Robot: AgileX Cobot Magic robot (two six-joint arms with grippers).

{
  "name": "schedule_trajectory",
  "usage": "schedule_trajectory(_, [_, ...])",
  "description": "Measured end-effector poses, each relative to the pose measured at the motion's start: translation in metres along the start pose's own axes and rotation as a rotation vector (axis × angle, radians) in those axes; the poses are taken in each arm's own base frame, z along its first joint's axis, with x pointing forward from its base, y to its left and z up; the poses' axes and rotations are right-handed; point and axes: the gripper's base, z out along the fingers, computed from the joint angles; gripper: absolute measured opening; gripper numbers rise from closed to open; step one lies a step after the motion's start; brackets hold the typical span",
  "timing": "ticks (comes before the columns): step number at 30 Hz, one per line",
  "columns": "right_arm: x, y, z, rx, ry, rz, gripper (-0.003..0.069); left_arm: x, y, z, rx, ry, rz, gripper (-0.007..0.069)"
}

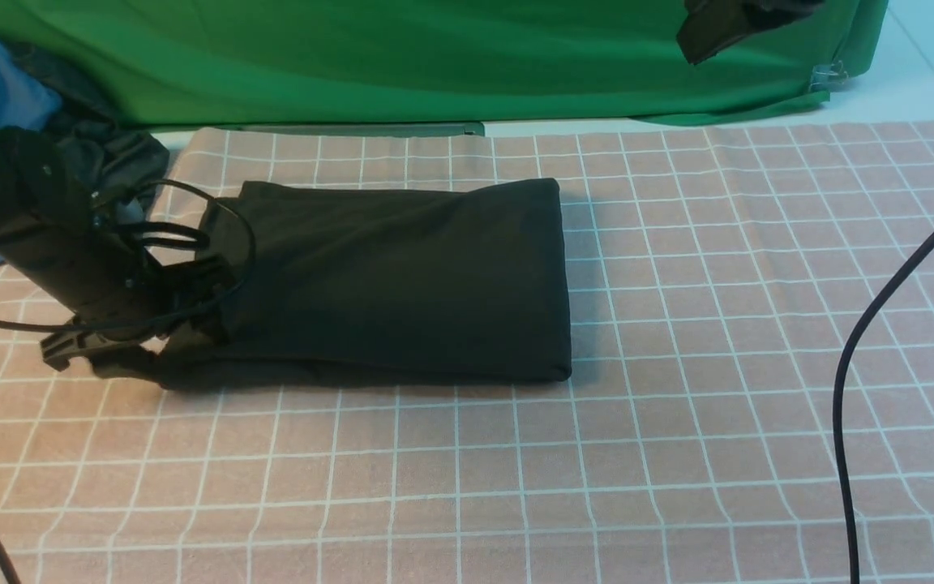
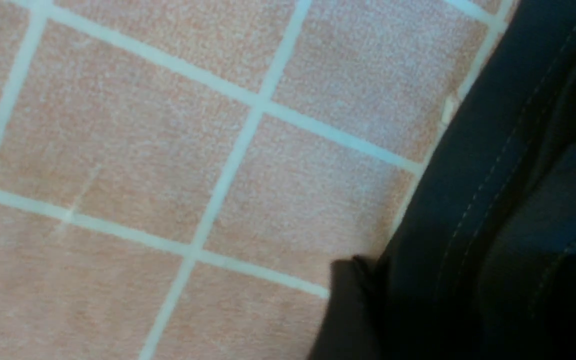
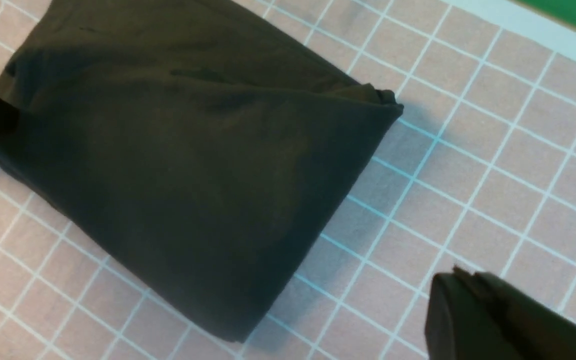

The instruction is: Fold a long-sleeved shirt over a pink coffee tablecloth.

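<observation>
Shirt (image 1: 402, 280) lies folded into a compact black rectangle on the pink checked tablecloth (image 1: 678, 422).
We judge the folding nearly done: the bundle looks tidy, though its left end by our left claw (image 1: 143, 324) seems looser and may need a last tuck. That claw is spread, not yet gripping the edge. Our right claw (image 3: 473, 300), pressed together and empty, hangs well clear of the shirt.
</observation>
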Motion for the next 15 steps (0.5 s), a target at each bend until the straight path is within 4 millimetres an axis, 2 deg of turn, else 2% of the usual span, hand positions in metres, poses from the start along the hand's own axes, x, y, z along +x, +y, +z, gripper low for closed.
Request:
schedule_trajectory(2, [0.002, -0.006, 0.0, 0.071, 0.017, -0.002, 0.0069, 0.0, -0.002, 0.0, 0.016, 0.001, -0.005, 0.0202])
schedule_trajectory(3, [0.002, -0.01, -0.001, 0.109, 0.024, 0.0, 0.0069, 0.0, -0.003, -0.001, 0.02, 0.0, 0.0, 0.0133])
schedule_trajectory(4, [0.003, -0.013, -0.004, 0.145, 0.026, 0.009, 0.0069, -0.001, -0.003, -0.001, 0.02, 0.001, 0.005, 0.0097])
schedule_trajectory(6, [0.003, -0.018, -0.01, 0.2, 0.023, 0.025, 0.007, 0.0, -0.003, -0.003, 0.019, -0.002, 0.015, 0.0086])
schedule_trajectory(10, [0.005, -0.016, -0.016, 0.193, 0.013, 0.043, 0.007, 0.001, -0.003, -0.01, 0.012, -0.004, 0.033, 0.0086])
schedule_trajectory(12, [0.008, -0.013, -0.013, 0.165, 0.022, 0.055, 0.007, 0.002, -0.003, -0.014, 0.011, -0.01, 0.039, 0.0086])
schedule_trajectory(13, [0.016, -0.012, -0.002, 0.128, 0.062, 0.076, 0.0073, 0.003, -0.003, -0.021, 0.01, -0.02, 0.048, 0.0086])
schedule_trajectory(15, [0.021, -0.012, 0.005, 0.113, 0.09, 0.09, 0.008, 0.003, -0.003, -0.024, 0.007, -0.025, 0.055, 0.0086])
